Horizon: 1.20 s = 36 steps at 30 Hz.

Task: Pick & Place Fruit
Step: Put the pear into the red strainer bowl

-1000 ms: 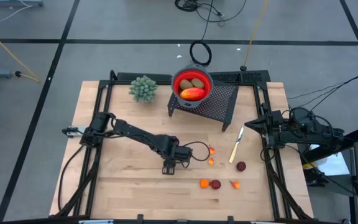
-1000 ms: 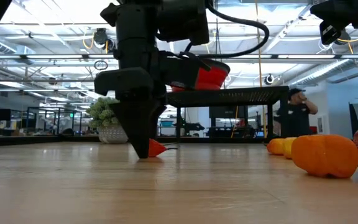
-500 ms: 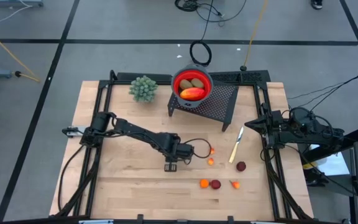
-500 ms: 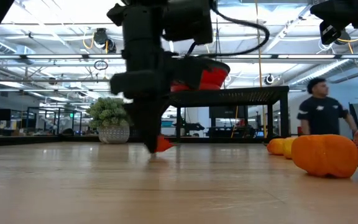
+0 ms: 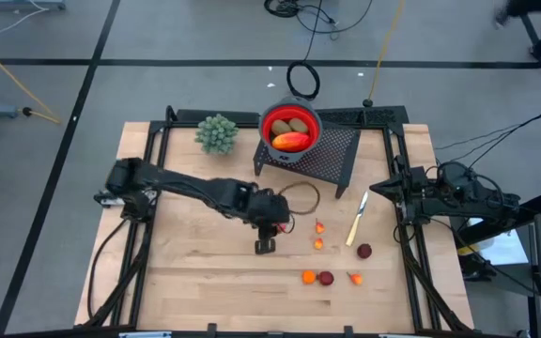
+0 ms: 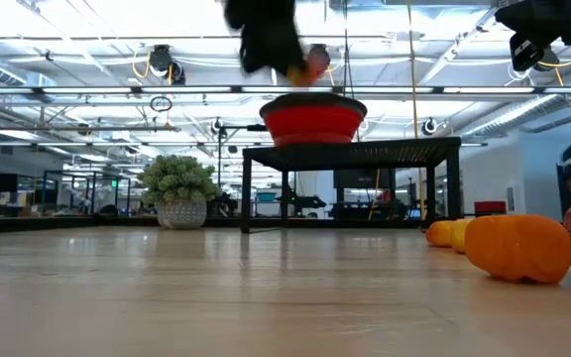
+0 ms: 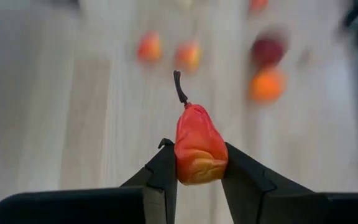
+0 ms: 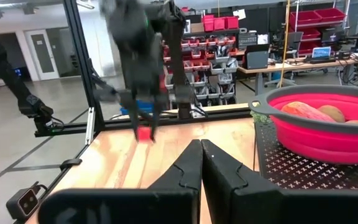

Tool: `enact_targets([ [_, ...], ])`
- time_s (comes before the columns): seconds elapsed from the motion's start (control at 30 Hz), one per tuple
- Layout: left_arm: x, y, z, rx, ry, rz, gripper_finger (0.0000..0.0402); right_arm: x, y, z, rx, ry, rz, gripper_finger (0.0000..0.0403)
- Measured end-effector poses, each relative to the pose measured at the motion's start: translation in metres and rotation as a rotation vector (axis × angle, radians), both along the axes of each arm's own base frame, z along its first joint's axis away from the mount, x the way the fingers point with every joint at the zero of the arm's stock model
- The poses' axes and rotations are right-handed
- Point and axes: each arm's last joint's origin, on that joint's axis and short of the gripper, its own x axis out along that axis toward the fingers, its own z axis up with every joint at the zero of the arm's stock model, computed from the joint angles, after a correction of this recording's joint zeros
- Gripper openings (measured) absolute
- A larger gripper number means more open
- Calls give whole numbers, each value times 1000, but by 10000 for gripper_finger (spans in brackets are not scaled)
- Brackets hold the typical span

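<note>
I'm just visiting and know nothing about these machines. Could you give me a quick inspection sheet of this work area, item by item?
Surface: pale wooden table, black frame around it.
Job's things: red bowl on a black mesh stand, three fruits inside; small loose pieces on the wood.
Clutter: green plant ball; a knife.
Tools: left tool grips a small red pear-shaped fruit, raised off the table; right tool shut, empty, at the right edge.
Cables: black coil and yellow cord on the floor.
Surroundings: workshop shelving; a person at the low view's right edge.
</note>
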Motion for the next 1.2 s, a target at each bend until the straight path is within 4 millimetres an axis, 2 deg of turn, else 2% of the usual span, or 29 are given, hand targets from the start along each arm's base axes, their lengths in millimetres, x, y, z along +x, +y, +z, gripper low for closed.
enact_targets([
  [0.2, -13, -3, 64, -58, -353, -21, 94, 0, 0, 0, 0, 0, 1, 0],
  [0.4, -20, -10, 104, -120, -627, -146, 93, 0, 0, 0, 0, 1, 2, 0],
  [0.93, -28, -25, 161, -266, -1225, -615, 93, 0, 0, 0, 0, 0, 1, 0],
  [1.2, -36, -26, 174, -282, -1370, -765, 93, 0, 0, 0, 0, 0, 1, 0],
])
